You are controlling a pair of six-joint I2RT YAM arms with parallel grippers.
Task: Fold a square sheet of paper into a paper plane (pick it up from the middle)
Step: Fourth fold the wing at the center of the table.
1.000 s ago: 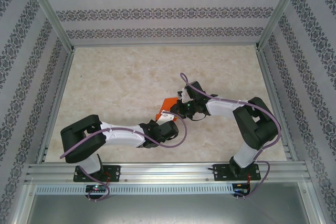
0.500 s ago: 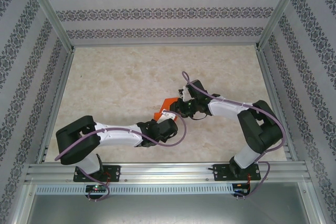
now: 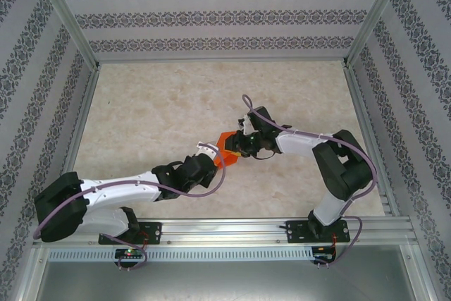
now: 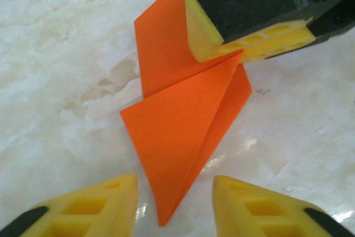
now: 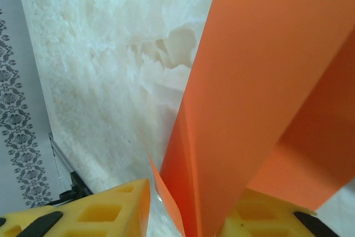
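The right hand [image 5: 183, 212] is closing on the paper [image 4: 183, 115], likely to steady it. The left hand [image 4: 175, 203], released, straddles its lower tip, ready to pinch.

One sheet of orange paper [image 3: 227, 147], folded to a point, on one marbled surface [image 3: 155, 103]. Two white-and-black arms meet at the paper, the left arm [image 3: 120, 188] and the right arm [image 3: 296, 142], each trailing one purple cable [image 3: 246, 101], two cables in all. Each arm carries one pair of jaws, four yellow pads [image 4: 100, 203] together. Three patterned walls [image 3: 225, 12] stand around the paper.
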